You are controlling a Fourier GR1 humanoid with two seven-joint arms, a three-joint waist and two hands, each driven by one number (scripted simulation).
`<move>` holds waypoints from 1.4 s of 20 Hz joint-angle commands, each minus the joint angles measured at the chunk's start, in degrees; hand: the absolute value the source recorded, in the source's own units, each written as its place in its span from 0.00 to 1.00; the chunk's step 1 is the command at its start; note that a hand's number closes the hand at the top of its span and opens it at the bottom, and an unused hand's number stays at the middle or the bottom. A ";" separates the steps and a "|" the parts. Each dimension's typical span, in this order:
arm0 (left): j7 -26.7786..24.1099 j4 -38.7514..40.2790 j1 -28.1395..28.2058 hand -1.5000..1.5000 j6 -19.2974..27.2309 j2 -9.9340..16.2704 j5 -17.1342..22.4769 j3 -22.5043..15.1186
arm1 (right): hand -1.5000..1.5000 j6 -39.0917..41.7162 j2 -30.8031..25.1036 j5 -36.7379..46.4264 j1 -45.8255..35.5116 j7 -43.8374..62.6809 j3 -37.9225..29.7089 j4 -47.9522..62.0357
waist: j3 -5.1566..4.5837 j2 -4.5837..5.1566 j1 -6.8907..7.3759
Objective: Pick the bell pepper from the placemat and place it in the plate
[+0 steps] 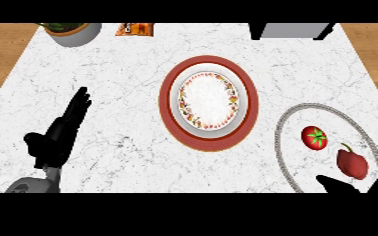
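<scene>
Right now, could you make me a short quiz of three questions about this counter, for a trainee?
1. True or false: the pepper already lies in the plate.
2. What lies beside the pepper on the placemat? A) tomato B) lemon C) cup
3. Which hand is nearer the pepper?

Key: 1. False, it is on the placemat. 2. A. 3. The right hand; the left hand rests open at the left.

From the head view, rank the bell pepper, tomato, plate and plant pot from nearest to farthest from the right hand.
Measured from the right hand, at the lower right edge:
1. Bell pepper, just above the hand on the placemat.
2. Tomato, up and left of the pepper, same placemat.
3. Plate, centre of the counter.
4. Plant pot, far top left corner.
</scene>
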 commanded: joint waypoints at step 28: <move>-1.24 1.02 1.99 0.50 -7.42 -5.78 -6.94 8.77 | 1.00 4.49 -1.18 -5.76 -11.14 -15.09 -10.37 27.71 | 0.15 -0.03 0.07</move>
